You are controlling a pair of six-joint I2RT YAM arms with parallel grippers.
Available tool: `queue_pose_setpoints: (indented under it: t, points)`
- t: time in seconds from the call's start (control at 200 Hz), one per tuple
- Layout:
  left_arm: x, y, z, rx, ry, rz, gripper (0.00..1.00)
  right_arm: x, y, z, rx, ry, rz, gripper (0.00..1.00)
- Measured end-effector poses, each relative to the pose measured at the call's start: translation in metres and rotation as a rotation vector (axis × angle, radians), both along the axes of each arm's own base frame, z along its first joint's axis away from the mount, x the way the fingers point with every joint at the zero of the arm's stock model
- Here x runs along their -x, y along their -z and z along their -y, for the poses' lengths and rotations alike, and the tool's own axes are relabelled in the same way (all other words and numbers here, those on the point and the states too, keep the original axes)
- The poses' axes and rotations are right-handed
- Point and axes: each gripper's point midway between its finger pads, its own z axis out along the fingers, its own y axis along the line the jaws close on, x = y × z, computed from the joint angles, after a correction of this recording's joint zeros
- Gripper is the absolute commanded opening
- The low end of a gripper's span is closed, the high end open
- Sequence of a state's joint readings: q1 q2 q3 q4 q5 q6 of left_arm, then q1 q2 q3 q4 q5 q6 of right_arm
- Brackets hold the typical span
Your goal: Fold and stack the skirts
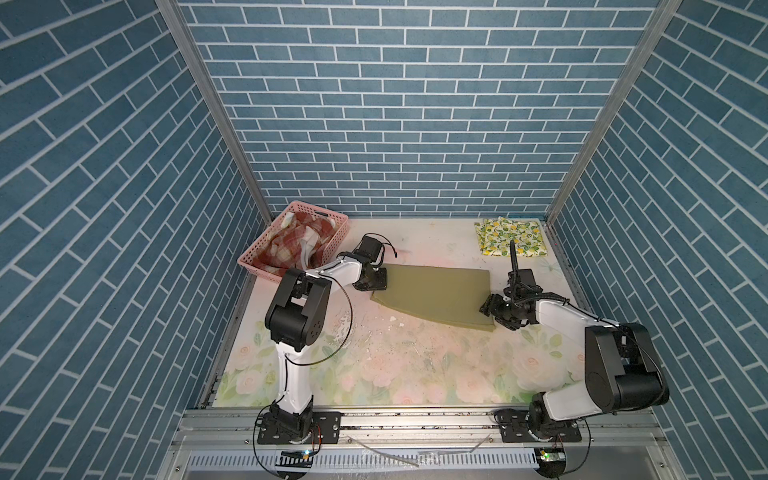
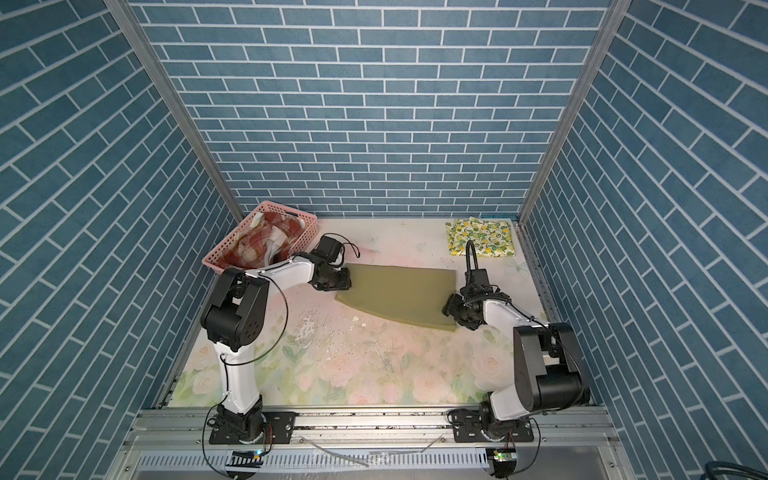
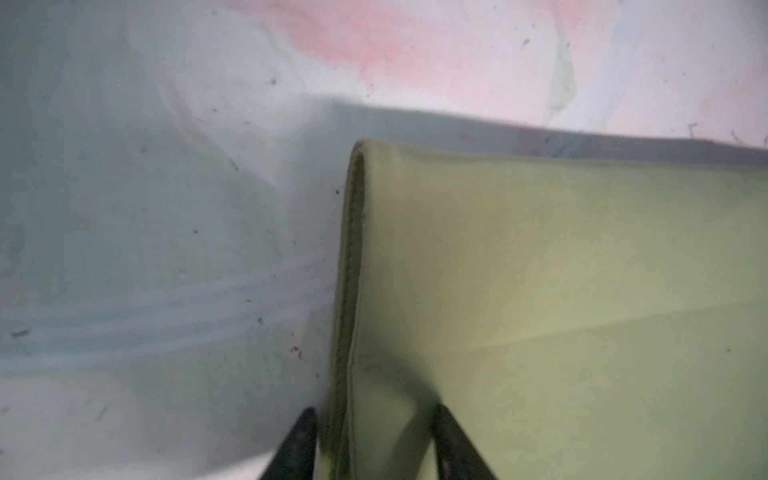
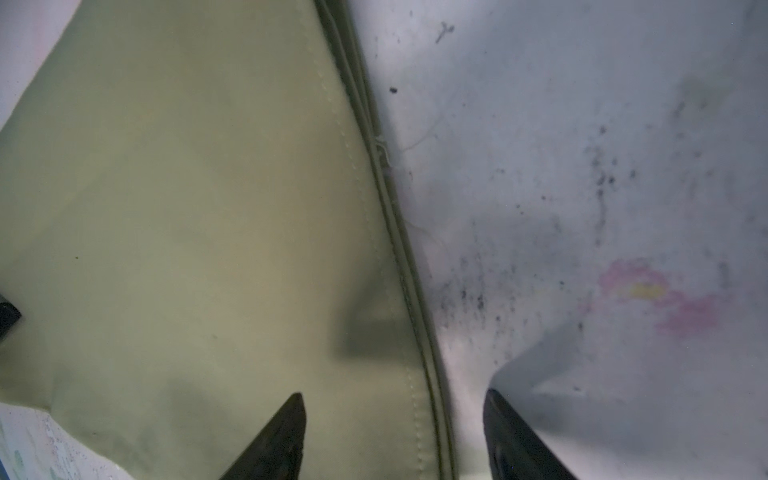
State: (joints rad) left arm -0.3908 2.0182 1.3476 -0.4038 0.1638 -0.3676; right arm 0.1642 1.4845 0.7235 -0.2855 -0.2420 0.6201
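An olive green skirt lies flat, folded, mid-table. My left gripper is at its left end, fingers apart and straddling the thick seamed edge, one finger over the cloth and one over the table. My right gripper stands open at the skirt's right end, straddling the stitched hem. A lemon-print skirt lies folded at the back right. A rust-red plaid skirt is crumpled in the basket.
The pink perforated basket stands tilted at the back left corner, close behind my left arm. The rose-printed table covering is worn and speckled in front of the olive skirt. Blue brick walls close in three sides.
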Motion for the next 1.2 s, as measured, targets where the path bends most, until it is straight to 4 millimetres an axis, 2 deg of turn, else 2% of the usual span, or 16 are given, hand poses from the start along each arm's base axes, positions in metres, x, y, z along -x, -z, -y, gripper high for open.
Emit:
queue_pose_setpoints:
  t: [0.05, 0.285, 0.445, 0.58, 0.68, 0.82, 0.98, 1.075, 1.2]
  points:
    - [0.0, 0.002, -0.001, -0.004, -0.003, -0.002, 0.0, -0.003, 0.0, 0.0, -0.002, 0.0, 0.008, 0.67]
    - [-0.001, 0.0, -0.004, -0.05, -0.016, -0.004, 0.0, -0.011, -0.001, -0.002, -0.004, -0.007, 0.036, 0.67]
    - [0.003, -0.007, -0.022, -0.166, -0.035, -0.029, 0.0, -0.013, -0.002, -0.001, 0.006, -0.012, 0.049, 0.67]
    - [-0.003, -0.034, -0.035, -0.263, -0.049, 0.006, 0.0, -0.018, -0.007, -0.001, 0.008, -0.01, 0.077, 0.67]
    - [-0.01, -0.063, -0.032, -0.328, -0.04, 0.066, 0.0, -0.024, -0.012, -0.002, -0.002, -0.01, 0.111, 0.65]
    - [-0.012, -0.101, -0.006, -0.409, 0.01, 0.159, 0.0, -0.032, -0.014, -0.009, -0.046, -0.006, 0.158, 0.56]
    - [-0.007, -0.139, 0.041, -0.486, 0.089, 0.26, 0.0, -0.036, -0.006, -0.017, -0.116, 0.017, 0.173, 0.43]
    - [-0.004, -0.146, 0.071, -0.525, 0.136, 0.294, 0.0, -0.035, 0.001, -0.021, -0.153, 0.029, 0.175, 0.35]
    - [0.002, -0.135, 0.114, -0.558, 0.21, 0.303, 0.0, -0.039, 0.003, -0.026, -0.205, 0.042, 0.199, 0.27]
